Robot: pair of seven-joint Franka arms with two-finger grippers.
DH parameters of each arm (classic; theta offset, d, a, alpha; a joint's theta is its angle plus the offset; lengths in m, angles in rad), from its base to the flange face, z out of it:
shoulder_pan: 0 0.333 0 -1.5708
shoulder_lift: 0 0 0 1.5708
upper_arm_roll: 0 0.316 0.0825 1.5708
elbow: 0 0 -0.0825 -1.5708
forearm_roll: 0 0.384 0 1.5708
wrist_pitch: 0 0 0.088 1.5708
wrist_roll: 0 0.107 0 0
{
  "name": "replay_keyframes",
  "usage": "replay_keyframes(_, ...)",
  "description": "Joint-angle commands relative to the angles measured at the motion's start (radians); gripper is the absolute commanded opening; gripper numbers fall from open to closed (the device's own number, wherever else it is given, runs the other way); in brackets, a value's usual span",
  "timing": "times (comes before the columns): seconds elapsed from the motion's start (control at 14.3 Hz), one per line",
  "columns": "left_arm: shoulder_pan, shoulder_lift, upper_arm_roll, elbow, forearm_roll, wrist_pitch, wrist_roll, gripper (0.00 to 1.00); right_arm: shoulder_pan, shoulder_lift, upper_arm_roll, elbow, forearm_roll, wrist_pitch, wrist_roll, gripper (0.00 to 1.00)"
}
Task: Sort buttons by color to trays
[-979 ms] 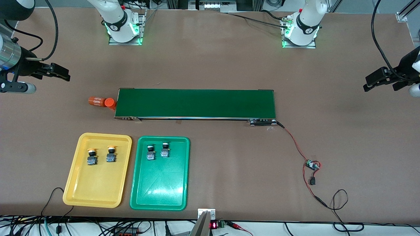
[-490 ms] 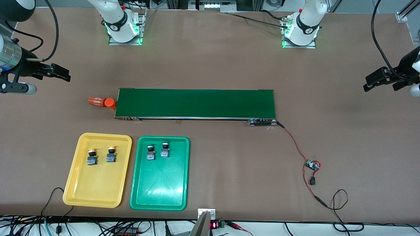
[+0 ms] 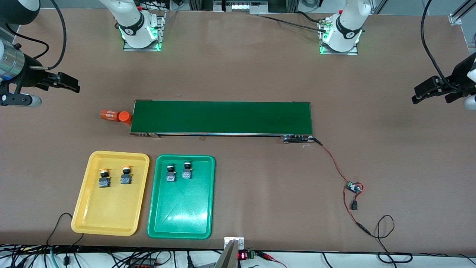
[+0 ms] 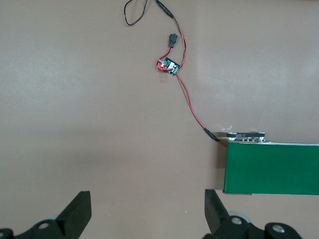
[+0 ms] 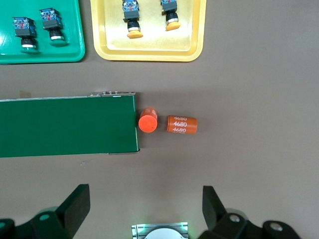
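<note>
Yellow tray: You find it nearest the front camera, at the right arm's end of the table, beside the green tray.
Yellow-capped buttons: Two of them stand side by side in the yellow tray, in the half nearer the conveyor belt, apart from each other.
Green tray: It lies just beside the yellow tray, toward the left arm's end, rims close but apart.
Green-capped buttons: Two of them stand in the green tray, close together, in the half nearer the conveyor belt.
Control board: A small circuit board on a red cable lies toward the left arm's end, wired to the belt's end.
Conveyor belt: You see the long dark green belt farther from the front camera than both trays.
Orange cylinders: One stands upright touching the belt's end at the right arm's side; one marked "4680" lies on its side just beside it.
Right gripper: It hangs above bare table past the cylinders, jaws spread wide, holding nothing; this arm waits.
Left gripper: It hangs above bare table at the left arm's end, jaws spread wide, holding nothing; this arm waits too.
</note>
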State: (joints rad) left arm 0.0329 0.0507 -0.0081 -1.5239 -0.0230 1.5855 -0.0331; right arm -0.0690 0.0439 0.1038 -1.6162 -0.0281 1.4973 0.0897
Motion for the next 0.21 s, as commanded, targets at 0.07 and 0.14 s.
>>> replay_keyframes(0.07,0.007,0.0,0.0,-0.004,-0.008,0.007,0.015,1.0,-0.009,-0.01,0.004,-0.017,0.0,0.011,-0.005,1.0)
replay_keyframes(0.14,0.007,0.0,0.0,-0.004,-0.008,0.007,0.015,1.0,-0.009,-0.01,0.004,-0.016,0.0,0.011,-0.004,1.0)
